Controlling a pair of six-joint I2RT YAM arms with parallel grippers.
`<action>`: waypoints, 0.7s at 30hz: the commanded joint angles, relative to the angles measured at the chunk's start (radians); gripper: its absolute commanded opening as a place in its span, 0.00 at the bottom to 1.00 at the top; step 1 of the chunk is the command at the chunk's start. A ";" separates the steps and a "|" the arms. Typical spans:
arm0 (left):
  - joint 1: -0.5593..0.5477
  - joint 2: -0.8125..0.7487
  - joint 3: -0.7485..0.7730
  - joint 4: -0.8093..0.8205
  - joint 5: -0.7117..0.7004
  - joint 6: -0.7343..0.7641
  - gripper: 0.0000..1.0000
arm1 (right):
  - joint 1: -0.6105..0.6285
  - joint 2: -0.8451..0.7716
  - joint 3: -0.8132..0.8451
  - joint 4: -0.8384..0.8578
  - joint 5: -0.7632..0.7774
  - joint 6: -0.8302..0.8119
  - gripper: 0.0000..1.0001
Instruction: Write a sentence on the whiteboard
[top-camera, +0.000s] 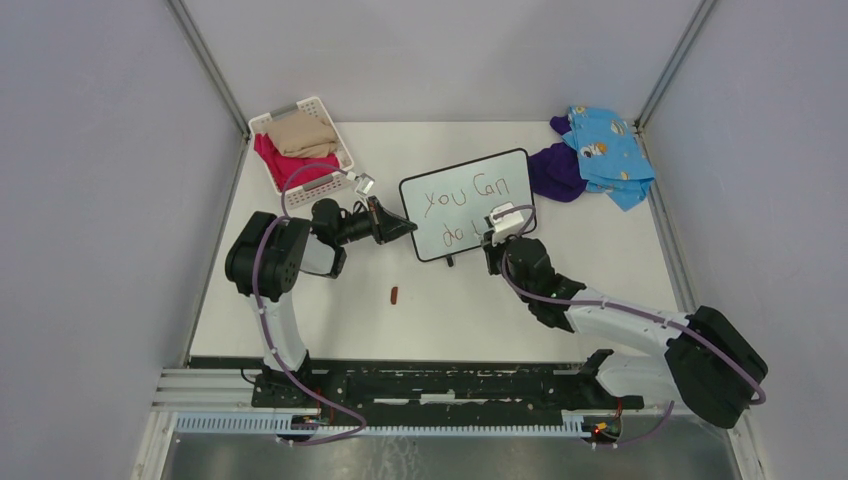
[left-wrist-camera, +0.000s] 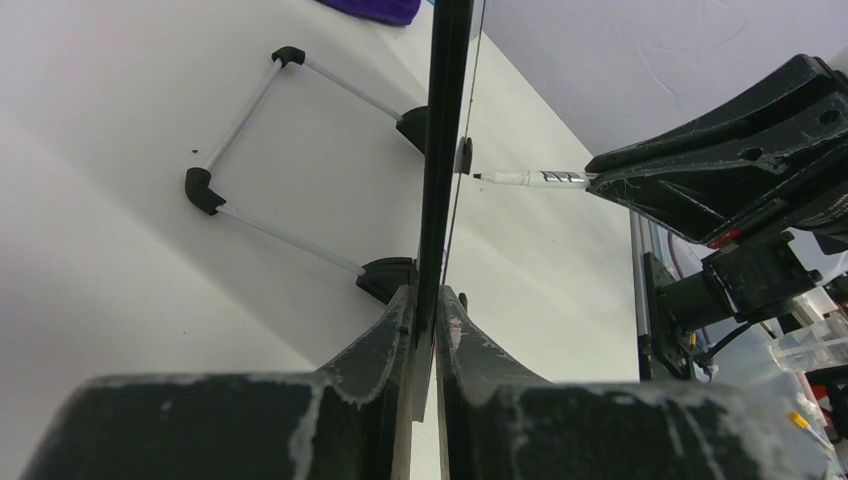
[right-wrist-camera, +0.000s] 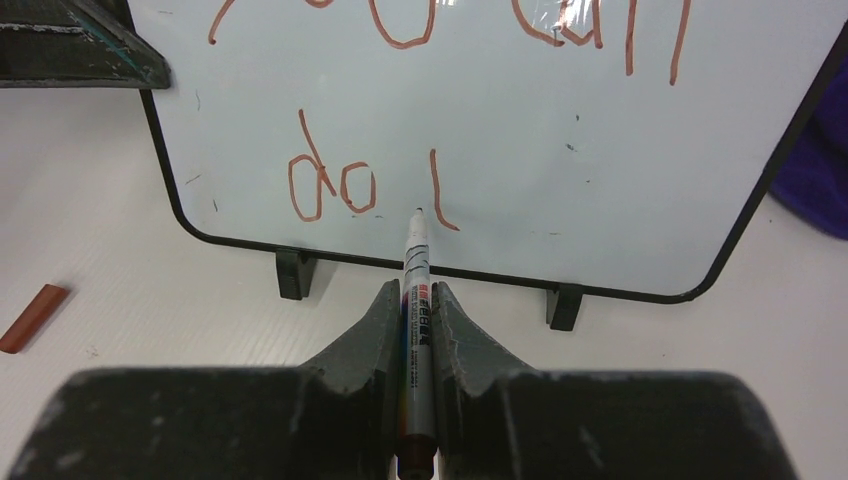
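The whiteboard (top-camera: 465, 205) stands tilted on its black feet at the table's middle. On it are reddish-brown words "you can" and below them "do" (right-wrist-camera: 330, 185) with one more stroke (right-wrist-camera: 440, 205). My left gripper (top-camera: 405, 228) is shut on the whiteboard's left edge, seen edge-on in the left wrist view (left-wrist-camera: 445, 150) between my fingers (left-wrist-camera: 437, 300). My right gripper (right-wrist-camera: 417, 298) is shut on a marker (right-wrist-camera: 417, 265). The marker's tip is at the board just left of the last stroke. The marker also shows in the left wrist view (left-wrist-camera: 530, 178).
A brown marker cap (top-camera: 395, 294) lies on the table in front of the board, also in the right wrist view (right-wrist-camera: 30, 318). A white basket (top-camera: 330, 110) with folded clothes stands at the back left. Blue and purple cloths (top-camera: 590, 155) lie at the back right.
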 joint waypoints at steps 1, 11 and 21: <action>-0.021 0.006 -0.004 -0.118 -0.011 0.047 0.12 | -0.002 0.016 0.067 0.051 -0.016 -0.002 0.00; -0.021 0.003 -0.004 -0.119 -0.011 0.047 0.12 | -0.002 0.055 0.097 0.054 0.012 -0.018 0.00; -0.021 0.006 -0.001 -0.122 -0.012 0.048 0.12 | -0.003 0.080 0.096 0.057 0.041 -0.022 0.00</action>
